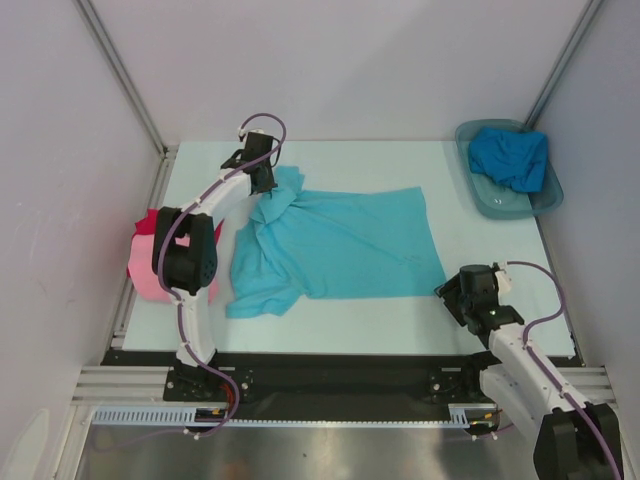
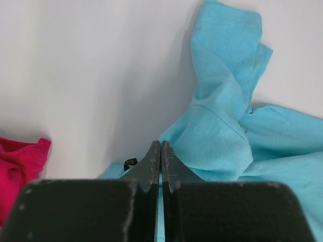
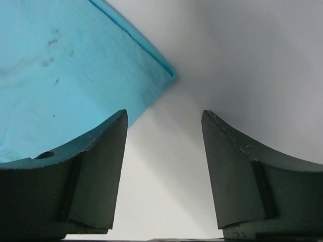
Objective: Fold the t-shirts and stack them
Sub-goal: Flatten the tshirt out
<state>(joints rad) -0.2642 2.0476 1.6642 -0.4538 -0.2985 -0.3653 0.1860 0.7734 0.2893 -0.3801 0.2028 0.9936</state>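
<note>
The left fingers (image 2: 150, 169) are pressing together over the turquoise t-shirt (image 1: 340, 245), grip indiscernible. The right fingers (image 3: 96, 166) are standing wide.

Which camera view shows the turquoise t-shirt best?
Top external: nearly the whole turquoise t-shirt is visible, spread out. The left wrist view shows only a bunched sleeve area; the right wrist view shows only one hem corner.
</note>
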